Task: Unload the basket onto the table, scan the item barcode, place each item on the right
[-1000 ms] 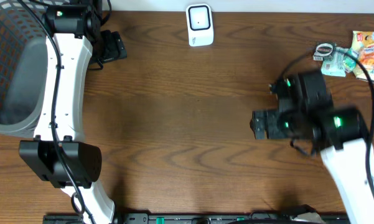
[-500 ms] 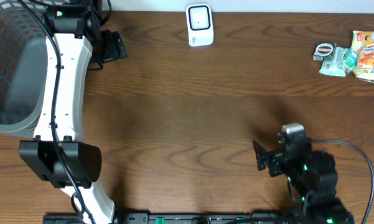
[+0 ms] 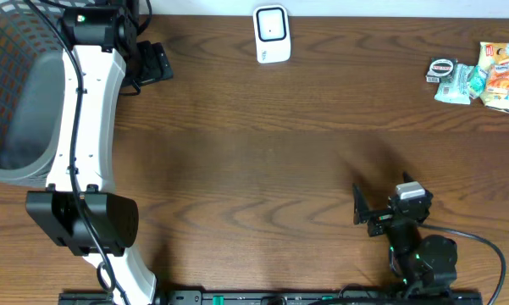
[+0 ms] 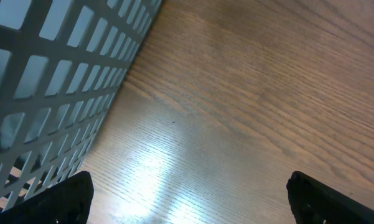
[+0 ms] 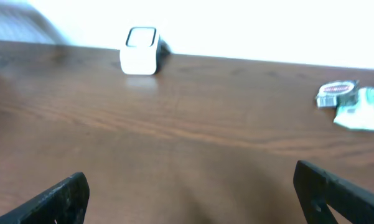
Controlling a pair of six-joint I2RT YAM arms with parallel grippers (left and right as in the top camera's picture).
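- Found the right gripper (image 3: 363,214) spread wide and empty, low at the near right of the table (image 3: 262,169)
- Found the left gripper (image 3: 152,63) spread wide as well, nothing between its fingers, parked at the far left just beside the mesh basket (image 3: 8,51)
- Spotted the items (image 3: 478,74), a small heap of packets, lying at the far right corner, well apart from both claws
- Spotted the white scanner (image 3: 271,34) standing upright at the far edge, about mid-table, with nothing in front of it
- Judged the task as seemingly finished: the right arm had drawn back from over the table to rest
- Reckoned nothing was left but to stay at rest
- Could not make out any barcode on the packets from these views
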